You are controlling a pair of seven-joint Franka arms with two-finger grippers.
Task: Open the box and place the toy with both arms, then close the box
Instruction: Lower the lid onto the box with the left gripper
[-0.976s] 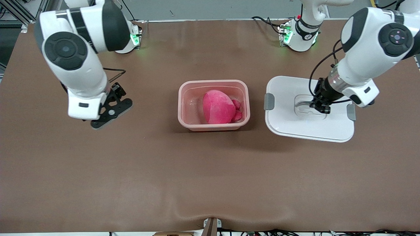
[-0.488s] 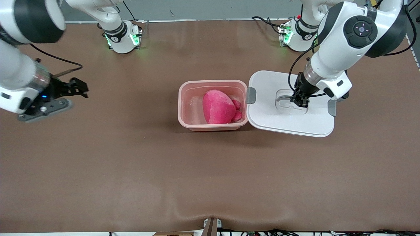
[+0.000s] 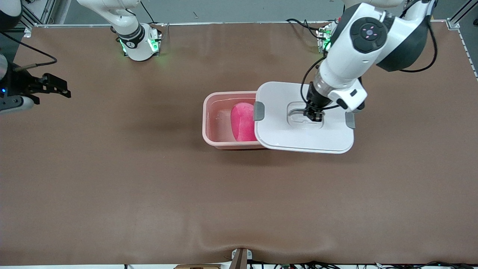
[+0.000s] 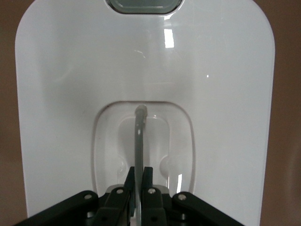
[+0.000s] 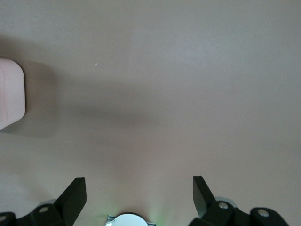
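Left gripper (image 3: 313, 115) pinching handle (image 4: 139, 141) of white lid (image 3: 298, 138), holding lid partly over pink box (image 3: 216, 123), covering end toward left arm. Toy (image 3: 242, 121) lying in box, half hidden under lid. Right gripper (image 3: 56, 86) waiting spread wide over table (image 3: 149, 186) at right arm's end.

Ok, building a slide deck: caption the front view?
Left tool carries the lid by its handle, partly over the box holding the toy.
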